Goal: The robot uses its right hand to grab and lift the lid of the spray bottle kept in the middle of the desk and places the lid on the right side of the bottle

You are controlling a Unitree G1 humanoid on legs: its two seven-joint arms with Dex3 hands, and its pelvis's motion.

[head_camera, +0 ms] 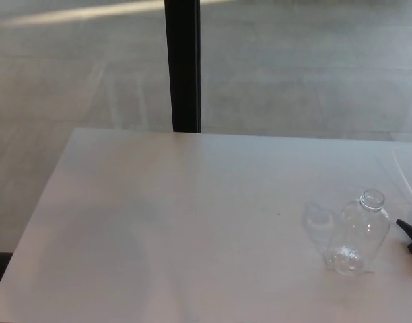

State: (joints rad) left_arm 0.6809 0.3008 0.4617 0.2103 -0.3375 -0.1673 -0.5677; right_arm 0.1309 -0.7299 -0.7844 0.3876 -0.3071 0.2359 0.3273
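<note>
Clearly the clear spray bottle [357, 235] stands uncapped near the bench's [159, 222] middle, its black spray lid [409, 235] just beside it at the frame's right edge. Neither hand shows, so finger state cannot be told. A careless returning arm might topple the light bottle. Beyond the pale bench: grey floor [71, 67], a dark post [182, 64].

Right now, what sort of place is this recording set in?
Probably an office or lab: a plain white desk holding one clear bottle, beside a glass wall with a black post and grey floor beyond.
</note>
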